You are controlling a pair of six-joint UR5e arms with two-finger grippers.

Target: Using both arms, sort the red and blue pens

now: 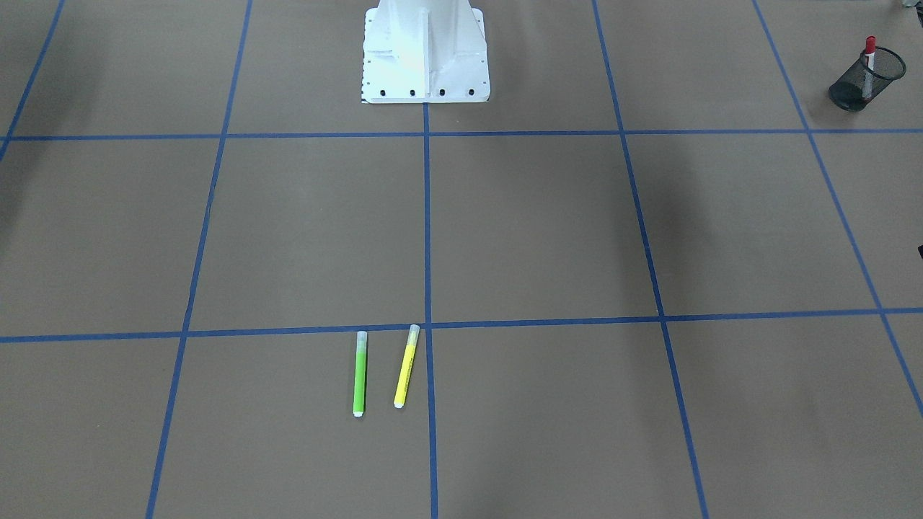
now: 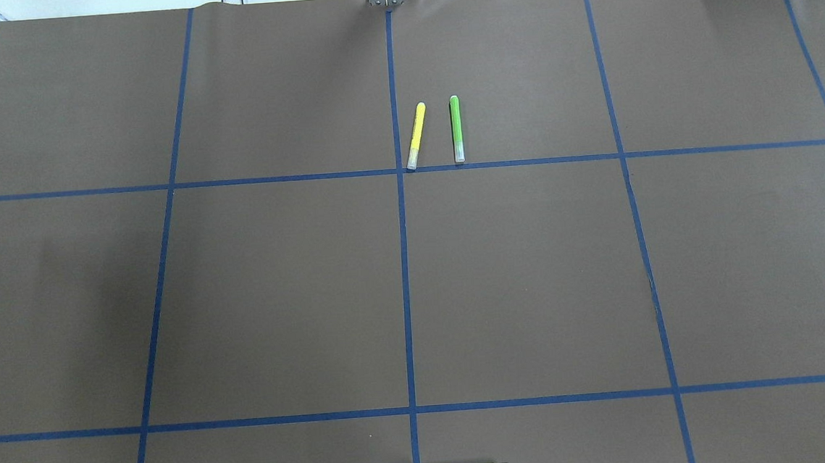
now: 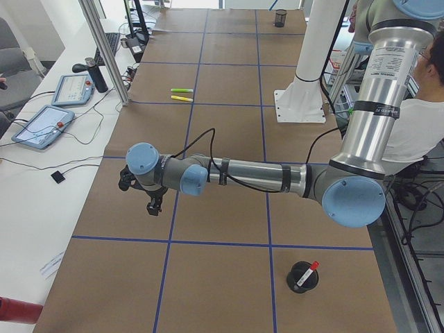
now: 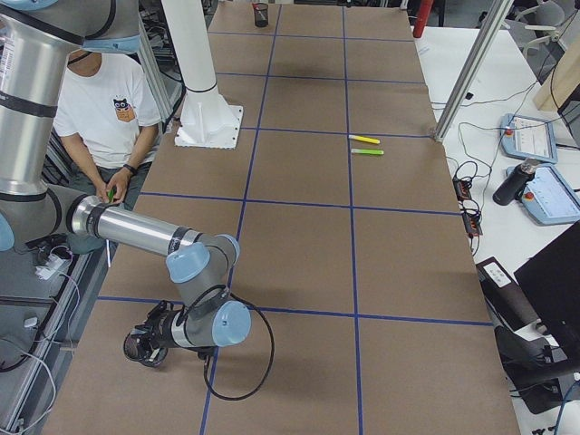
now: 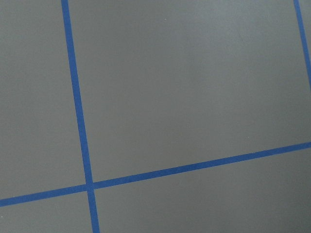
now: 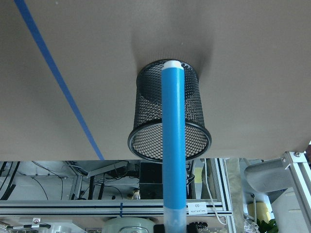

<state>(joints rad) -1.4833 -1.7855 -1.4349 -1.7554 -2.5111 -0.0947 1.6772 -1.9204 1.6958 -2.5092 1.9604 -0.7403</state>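
The red pen stands in a black mesh cup near the table's edge on my left side; the exterior left view shows the same red pen and cup. My left gripper hovers over bare table away from that cup, and it is open. My right gripper is shut on the blue pen. The pen's white end points at a second black mesh cup. Whether the end is inside that cup I cannot tell.
A green highlighter and a yellow highlighter lie side by side at the far middle of the table. The white robot base stands at the near edge. A person sits beside the base.
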